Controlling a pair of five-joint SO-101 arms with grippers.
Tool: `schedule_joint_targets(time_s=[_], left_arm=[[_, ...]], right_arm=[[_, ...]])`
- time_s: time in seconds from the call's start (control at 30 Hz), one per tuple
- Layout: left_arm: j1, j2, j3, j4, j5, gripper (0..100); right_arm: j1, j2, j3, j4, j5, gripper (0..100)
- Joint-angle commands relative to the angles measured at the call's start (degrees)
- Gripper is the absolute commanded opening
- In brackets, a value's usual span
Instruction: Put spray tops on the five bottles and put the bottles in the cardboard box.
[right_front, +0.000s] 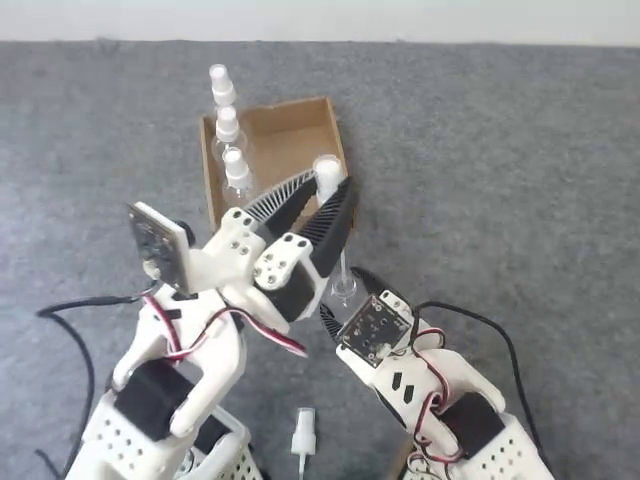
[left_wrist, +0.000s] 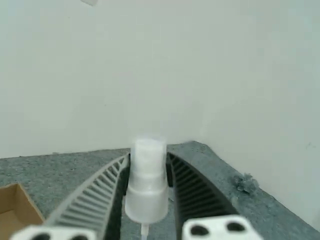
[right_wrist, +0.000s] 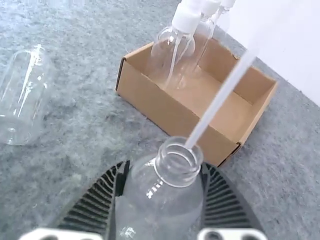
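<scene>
Two grips: left fingers (left_wrist: 95, 200) clasp a spray top (left_wrist: 146, 180), right fingers (right_wrist: 95, 207) clasp an uncapped bottle (right_wrist: 170, 195).

You have a grey mat (right_front: 520, 150) as the working surface, fuzzy and mottled all over. Along its far edge you see a plain pale wall (right_front: 400, 20). In the left wrist view you can spot a small tuft of grey fluff (left_wrist: 245, 183) at the mat's edge, against the wall.
</scene>
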Motion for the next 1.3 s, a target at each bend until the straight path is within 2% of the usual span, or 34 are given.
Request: schedule_joint_targets(time_s=[0.0, 0.5, 0.73, 1.27], left_arm=[[0.26, -0.62, 0.13, -1.93, 0.44, 1], [0.18, -0.26, 2.59, -2.29, 0.26, 1], [0.09, -0.62, 7.08, -10.73, -2.11, 1], [-0.44, -0.62, 6.29, -10.81, -2.55, 1]], right_arm=[[-0.57, -1.19, -0.88, -1.54, 0.70, 7.6], [-0.57, -1.19, -1.05, -1.27, 0.70, 7.6], [-0.57, -1.19, -0.88, -1.27, 0.70, 7.6], [-0.75, -1.19, -0.70, -1.36, 0.70, 7.6]])
